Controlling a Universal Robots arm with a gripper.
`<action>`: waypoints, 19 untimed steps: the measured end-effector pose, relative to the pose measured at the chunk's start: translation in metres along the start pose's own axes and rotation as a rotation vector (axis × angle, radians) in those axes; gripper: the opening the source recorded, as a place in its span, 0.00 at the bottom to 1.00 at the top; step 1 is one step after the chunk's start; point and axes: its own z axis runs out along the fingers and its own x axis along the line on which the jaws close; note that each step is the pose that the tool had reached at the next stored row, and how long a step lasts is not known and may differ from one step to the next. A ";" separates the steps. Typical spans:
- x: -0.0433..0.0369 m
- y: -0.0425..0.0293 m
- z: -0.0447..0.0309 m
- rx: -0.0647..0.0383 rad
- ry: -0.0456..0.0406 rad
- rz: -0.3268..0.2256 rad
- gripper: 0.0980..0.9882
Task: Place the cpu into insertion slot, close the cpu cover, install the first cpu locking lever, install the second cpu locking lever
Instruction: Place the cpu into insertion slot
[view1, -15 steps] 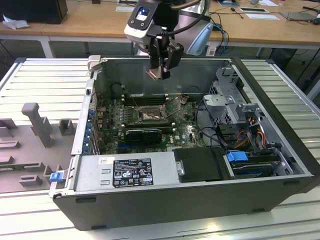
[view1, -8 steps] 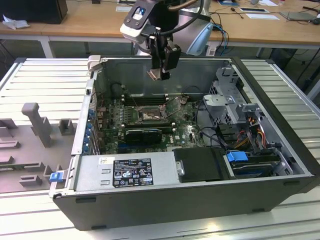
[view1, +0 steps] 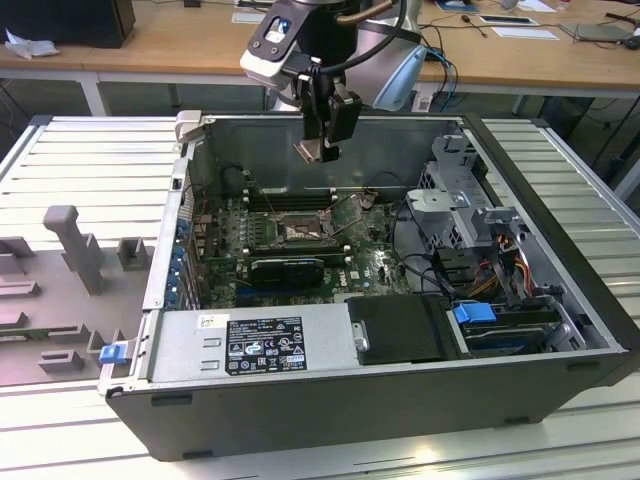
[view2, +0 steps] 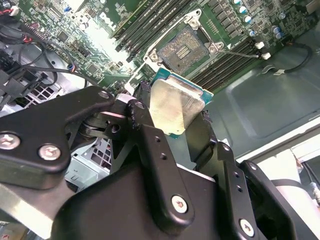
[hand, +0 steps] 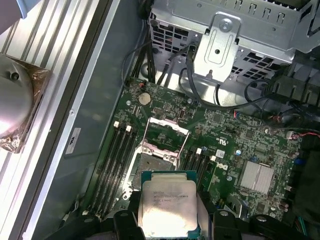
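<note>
My gripper (view1: 322, 146) hangs high over the open computer case, shut on the cpu (view1: 308, 151), a small silver-topped square chip. In both wrist views the cpu (view2: 175, 107) (hand: 167, 202) sits clamped by its edges between the black fingers (view2: 141, 100). Below it on the green motherboard lies the insertion slot (view1: 298, 232) (view2: 186, 48) (hand: 151, 165), its brownish pin field bare. The cpu cover (hand: 165, 131), a shiny metal frame, stands swung open at the slot's far edge. A thin locking lever (view2: 236, 51) sticks out beside the socket, unlatched.
Long black memory slots (hand: 116, 160) flank the socket. A silver drive cage (view1: 458, 200) and cable bundles (view1: 500, 265) fill the exterior view's right of the case. The power supply (view1: 262, 343) lies along the near wall. A grey fixture (view1: 72, 248) stands outside the case.
</note>
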 end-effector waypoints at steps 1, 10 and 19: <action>0.0000 0.0000 0.0002 0.000 -0.0002 0.002 0.48; 0.0000 -0.0001 0.0008 -0.001 -0.0031 0.036 0.48; 0.0000 -0.0001 0.0013 -0.001 -0.0063 0.071 0.48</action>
